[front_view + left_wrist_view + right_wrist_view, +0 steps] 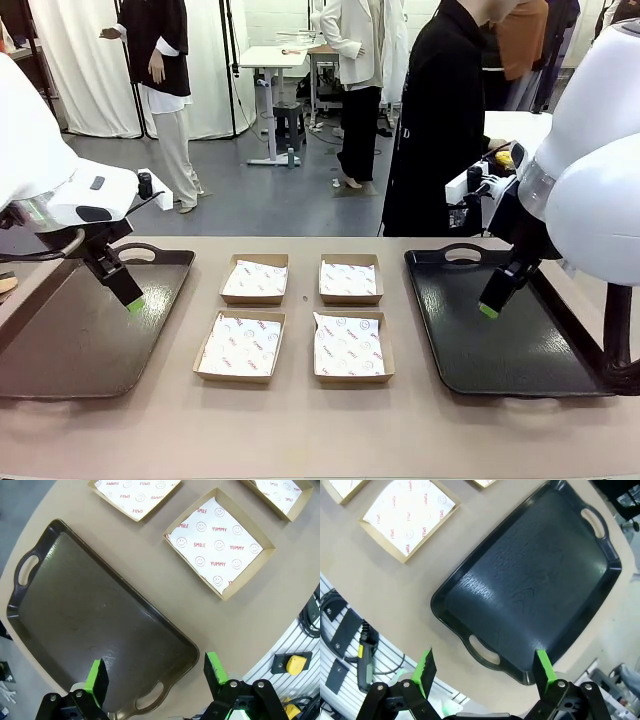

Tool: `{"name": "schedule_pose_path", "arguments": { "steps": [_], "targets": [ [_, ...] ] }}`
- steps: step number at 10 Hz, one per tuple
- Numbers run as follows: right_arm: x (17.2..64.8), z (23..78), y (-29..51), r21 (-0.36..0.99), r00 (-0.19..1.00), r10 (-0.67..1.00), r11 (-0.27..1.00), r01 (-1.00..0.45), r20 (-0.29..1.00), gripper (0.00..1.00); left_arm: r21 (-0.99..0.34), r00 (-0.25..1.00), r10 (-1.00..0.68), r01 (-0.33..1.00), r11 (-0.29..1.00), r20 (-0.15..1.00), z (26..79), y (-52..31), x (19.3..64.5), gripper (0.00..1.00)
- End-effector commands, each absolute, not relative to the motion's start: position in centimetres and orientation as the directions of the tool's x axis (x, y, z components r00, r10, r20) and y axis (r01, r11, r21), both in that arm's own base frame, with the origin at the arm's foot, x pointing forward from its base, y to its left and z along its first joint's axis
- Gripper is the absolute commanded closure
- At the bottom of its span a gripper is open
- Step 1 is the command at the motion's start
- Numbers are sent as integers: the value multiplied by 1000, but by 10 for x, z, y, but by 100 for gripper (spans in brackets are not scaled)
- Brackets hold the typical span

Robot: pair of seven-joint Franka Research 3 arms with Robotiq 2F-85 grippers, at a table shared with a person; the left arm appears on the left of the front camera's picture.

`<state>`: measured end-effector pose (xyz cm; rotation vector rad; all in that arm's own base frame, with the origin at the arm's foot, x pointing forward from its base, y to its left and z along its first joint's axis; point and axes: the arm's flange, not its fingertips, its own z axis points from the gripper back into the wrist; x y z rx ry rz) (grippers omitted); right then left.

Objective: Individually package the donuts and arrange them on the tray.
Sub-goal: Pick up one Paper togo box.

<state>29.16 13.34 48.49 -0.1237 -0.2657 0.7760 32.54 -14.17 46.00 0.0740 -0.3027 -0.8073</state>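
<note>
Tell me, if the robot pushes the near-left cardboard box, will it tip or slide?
Probably slide: the box is low and wide on the smooth table, so tipping seems unlikely. It looks thin and holds only its paper liner, so it is likely light and easily dented. The liner sits a bit rumpled, so it might shift.

Grey floor (280,195), white curtain (75,70) at back left, white desk (272,57), dark stool (289,125) beneath.

Front view: high on the robot's side, facing across table (300,440) toward person (440,120); left wrist view looks steeply down, close over brown tray (90,625); right wrist view likewise over black tray (530,575); all three share paper-lined boxes (240,378).
</note>
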Motion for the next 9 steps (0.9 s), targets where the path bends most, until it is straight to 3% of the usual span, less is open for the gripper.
{"name": "schedule_pose_path", "arguments": {
  "steps": [1,3,4,6,7,9],
  "targets": [
    [290,480,141,-181,678,711,703,-688,186,0,163,656,-727,709,686,202,448,-143,327,0],
    [291,484,135,-204,680,708,706,-678,189,0,163,656,-727,709,686,202,448,-143,327,0],
    [294,482,124,19,706,643,736,-677,296,0,171,656,-723,703,690,219,453,-142,327,0],
    [297,480,74,419,836,362,739,-527,413,0,-266,766,-474,612,745,435,466,-96,331,0],
    [295,476,44,574,874,231,678,-460,427,0,-389,787,-352,574,721,507,475,-69,330,0],
    [288,463,-7,742,905,62,550,-383,421,0,-613,822,-91,487,622,562,477,-12,320,0]
  ]
}}
